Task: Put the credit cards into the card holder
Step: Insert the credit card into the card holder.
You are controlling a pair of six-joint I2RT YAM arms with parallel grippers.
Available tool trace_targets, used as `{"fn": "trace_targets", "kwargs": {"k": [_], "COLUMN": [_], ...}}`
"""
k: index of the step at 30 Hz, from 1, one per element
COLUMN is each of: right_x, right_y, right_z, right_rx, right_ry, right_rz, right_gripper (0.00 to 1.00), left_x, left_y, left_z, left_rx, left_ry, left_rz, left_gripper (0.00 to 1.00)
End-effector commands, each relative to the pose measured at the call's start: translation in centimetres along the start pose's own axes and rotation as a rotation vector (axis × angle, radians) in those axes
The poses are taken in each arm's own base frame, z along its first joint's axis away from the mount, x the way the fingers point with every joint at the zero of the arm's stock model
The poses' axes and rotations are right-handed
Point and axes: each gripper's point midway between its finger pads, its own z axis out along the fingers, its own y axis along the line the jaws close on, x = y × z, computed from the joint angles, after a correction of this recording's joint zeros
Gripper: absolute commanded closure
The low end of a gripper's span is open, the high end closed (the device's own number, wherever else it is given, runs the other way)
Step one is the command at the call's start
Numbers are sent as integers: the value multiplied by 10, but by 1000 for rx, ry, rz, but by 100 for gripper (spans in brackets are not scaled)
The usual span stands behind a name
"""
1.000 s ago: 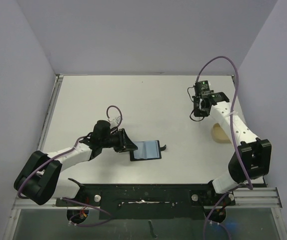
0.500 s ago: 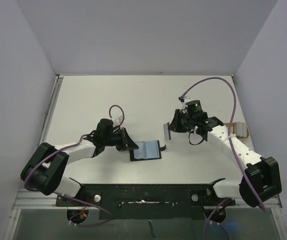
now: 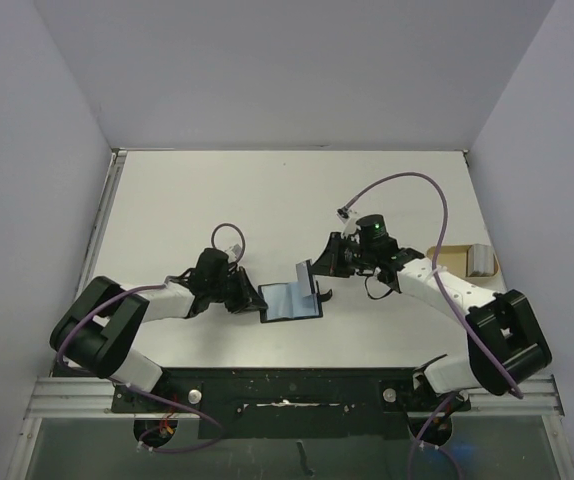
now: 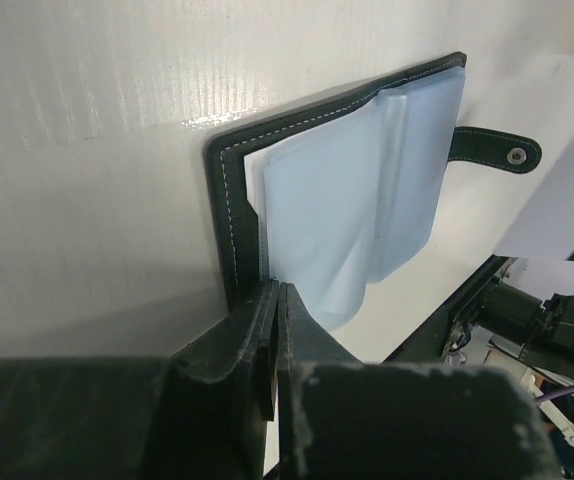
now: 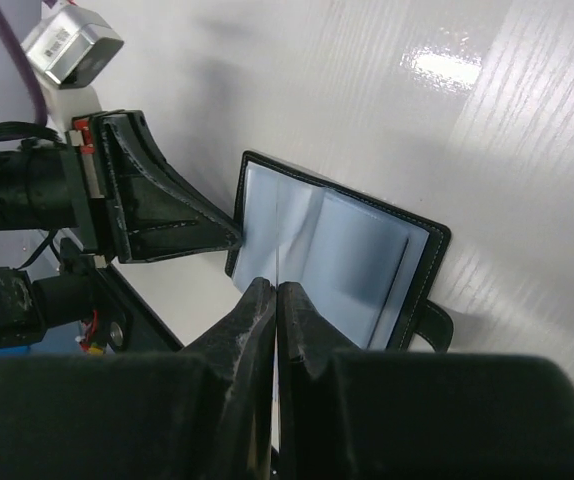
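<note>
The card holder [image 3: 293, 302] lies open on the table, black cover down, pale blue sleeves up, with its snap tab [image 4: 494, 149] to the right. My left gripper [image 3: 253, 295] is shut, its tip resting on the holder's left edge [image 4: 229, 250]. My right gripper [image 3: 319, 266] is shut on a credit card [image 3: 303, 276] and holds it on edge just above the open holder. In the right wrist view the card [image 5: 279, 262] shows as a thin line over the sleeves [image 5: 362, 265]. More cards [image 3: 480, 260] lie in the tan tray.
The tan tray [image 3: 449, 262] sits at the right of the table, behind my right forearm. The left gripper's fingers [image 5: 172, 225] lie close to the left of the held card. Purple cables loop above both wrists.
My right arm has swung left from the tan tray to the open holder, carrying a card. My left gripper has stayed at the holder's left edge, with the arm shifted slightly.
</note>
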Motion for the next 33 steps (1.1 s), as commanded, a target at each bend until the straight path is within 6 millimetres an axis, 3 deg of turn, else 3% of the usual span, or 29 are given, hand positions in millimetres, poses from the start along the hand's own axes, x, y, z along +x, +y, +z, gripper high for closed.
{"fn": "trace_targets", "kwargs": {"k": [1,13,29,33], "right_x": [-1,17,27,29], "right_y": [8,-19,-37,-32], "right_z": [11,28,29,33], "right_rx": [-75,-36,-24,-69], "right_ry": [-3,56,82,90], "right_rz": [-24,12,32,65], "right_gripper": [100,100,100,100], "left_x": [-3,1,-2,-1], "left_y": [9,16,12,16], "left_z": [1,-3,-6,-7], "left_rx": [-40,-62,-58,-73], "left_ry": [-39,-47,-55,-61], "left_rz": [24,21,36,38], "left_gripper": [100,100,100,100]}}
